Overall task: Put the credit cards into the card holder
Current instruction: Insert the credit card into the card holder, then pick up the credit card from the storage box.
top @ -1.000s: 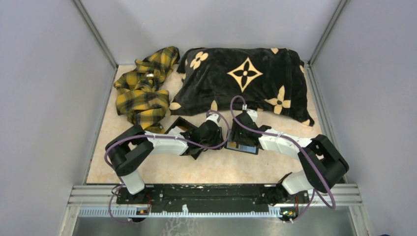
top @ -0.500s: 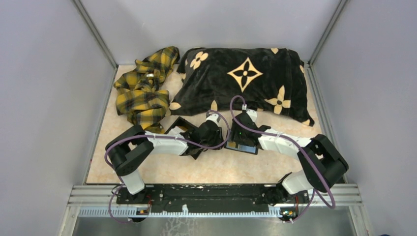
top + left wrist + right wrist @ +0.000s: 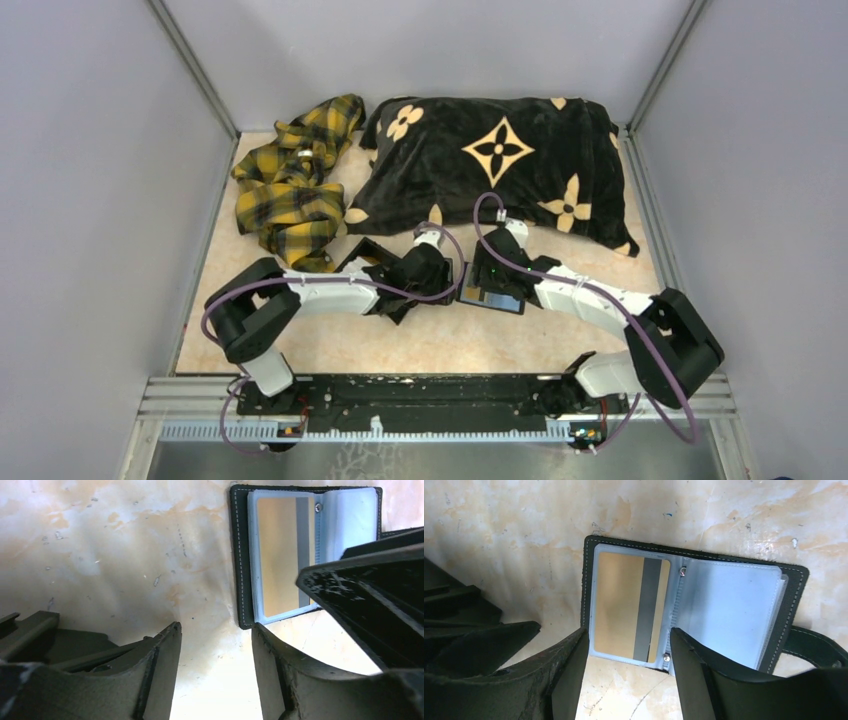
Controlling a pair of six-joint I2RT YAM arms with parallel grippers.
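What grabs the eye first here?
The big black plush pillow with tan flower motifs lies along the far side, a crumpled yellow plaid cloth to its left. At centre, the left gripper and right gripper meet, both open, over the open black card holder, a tan card with a grey stripe in one clear sleeve.

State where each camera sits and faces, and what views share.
Top external: above, behind the robot, facing down onto the table; left arm, right arm show.
Left wrist: on the left arm, facing down past the left gripper at the card holder.
Right wrist: likewise, past the right gripper at the card holder.
Shared: both wrist views show its sleeved credit card.
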